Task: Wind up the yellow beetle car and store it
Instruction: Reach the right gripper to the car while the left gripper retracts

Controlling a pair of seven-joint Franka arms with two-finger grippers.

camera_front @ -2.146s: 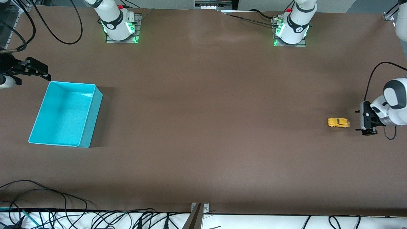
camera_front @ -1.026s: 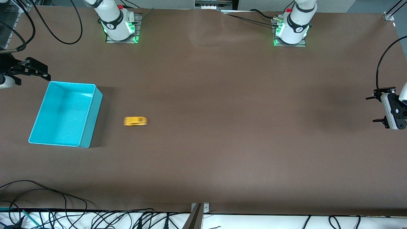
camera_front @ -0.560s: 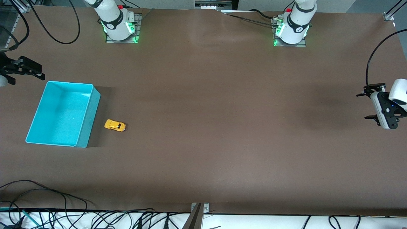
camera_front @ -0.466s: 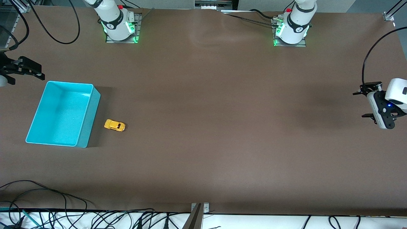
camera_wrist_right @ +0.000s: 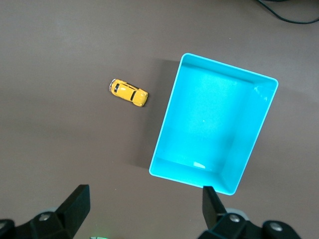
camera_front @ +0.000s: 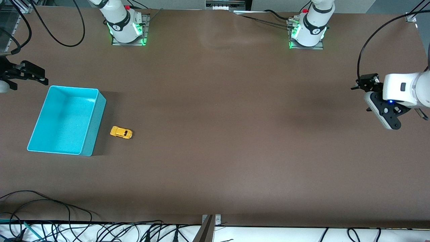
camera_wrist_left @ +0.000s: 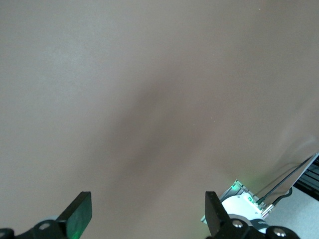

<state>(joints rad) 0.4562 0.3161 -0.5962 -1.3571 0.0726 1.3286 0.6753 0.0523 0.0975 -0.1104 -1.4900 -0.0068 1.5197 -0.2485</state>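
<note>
The right gripper (camera_front: 23,72) hangs spread wide and empty over the table just past the rectangular turquoise plastic bin (camera_front: 90,126). Beside that bin sits the tiny yellow beetle-shaped toy car (camera_front: 121,132), light, hard and liable to roll; pinch its flanks. At the left arm's end, the left gripper (camera_front: 364,84) hangs released.

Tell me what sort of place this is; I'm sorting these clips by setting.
Most likely a robotics lab test bench: two robot arm bases bolted onto a bare brown table, loose cables along its near edge, and only a toy car beside a turquoise bin.
</note>
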